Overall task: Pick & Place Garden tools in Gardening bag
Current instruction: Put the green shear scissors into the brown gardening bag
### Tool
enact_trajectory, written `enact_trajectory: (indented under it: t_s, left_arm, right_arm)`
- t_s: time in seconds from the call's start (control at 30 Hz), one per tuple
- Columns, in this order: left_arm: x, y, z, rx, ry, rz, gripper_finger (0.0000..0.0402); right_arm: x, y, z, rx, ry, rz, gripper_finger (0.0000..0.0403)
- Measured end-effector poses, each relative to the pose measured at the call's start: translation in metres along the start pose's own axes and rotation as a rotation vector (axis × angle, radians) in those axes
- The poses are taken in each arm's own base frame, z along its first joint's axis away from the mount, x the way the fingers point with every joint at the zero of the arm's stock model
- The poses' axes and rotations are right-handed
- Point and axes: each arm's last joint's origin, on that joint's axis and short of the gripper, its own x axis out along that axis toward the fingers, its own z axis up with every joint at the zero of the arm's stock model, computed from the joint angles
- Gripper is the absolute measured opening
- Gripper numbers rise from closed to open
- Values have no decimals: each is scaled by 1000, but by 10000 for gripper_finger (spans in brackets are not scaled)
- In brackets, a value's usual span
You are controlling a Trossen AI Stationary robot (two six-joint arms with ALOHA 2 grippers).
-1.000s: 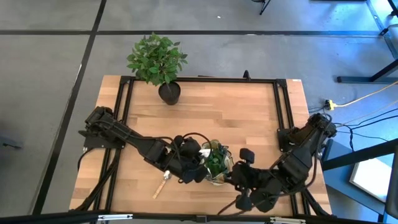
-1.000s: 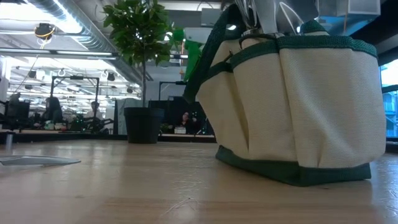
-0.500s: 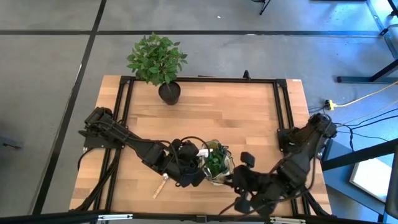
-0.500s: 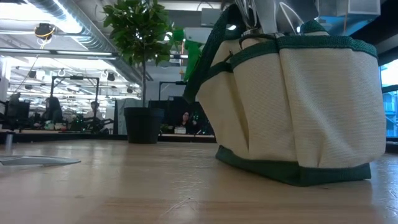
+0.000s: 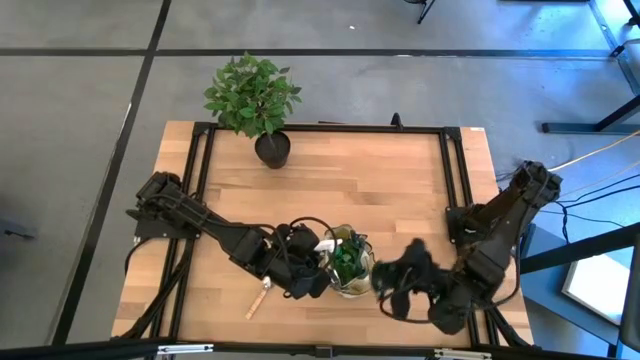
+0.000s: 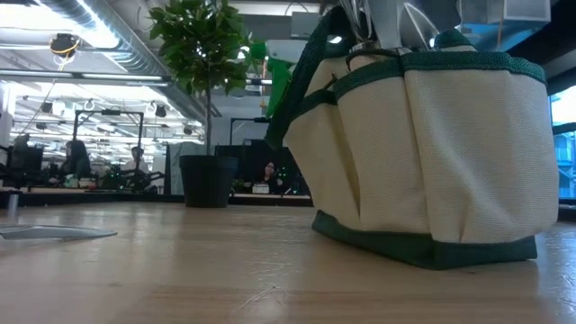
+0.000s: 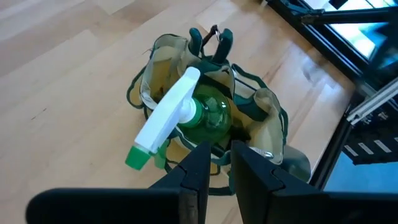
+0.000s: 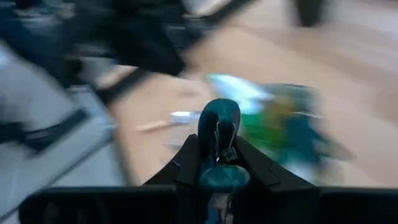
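The bag (image 5: 349, 263) mouth is mostly filled by the spray bottle (image 7: 199, 115), whose white trigger juts over the rim; only narrow gaps show beside it. The left gripper (image 5: 322, 283) crowds the bag's left side and the right gripper (image 5: 385, 288), clamped on a teal-handled tool (image 8: 217, 127), hangs close on its right. 1 trowel (image 5: 258, 297) lies on the table (image 5: 380, 180) by the left arm. The table's far half is open, apart from the plant (image 5: 256, 100) at its far left corner.
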Motion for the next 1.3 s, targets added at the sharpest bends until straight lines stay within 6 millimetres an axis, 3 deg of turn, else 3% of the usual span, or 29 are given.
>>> enact_trajectory:
  t_s: [0.2,0.33,0.7,1.1,1.3]
  left_arm:
    - [4,4,6,3,13,11,59]
    - [7,6,10,10,25,21,59]
    - [10,10,14,37,41,34,59]
    - [10,12,13,60,50,52,59]
    - [9,13,10,76,63,67,59]
  right_arm:
    - [-9,-41,-1,79,-32,-290,61]
    - [-5,-51,-1,145,-59,-386,61]
    - [21,-52,7,228,-61,-455,61]
    - [47,-39,14,177,-43,-371,61]
    - [55,-43,18,156,-41,-408,61]
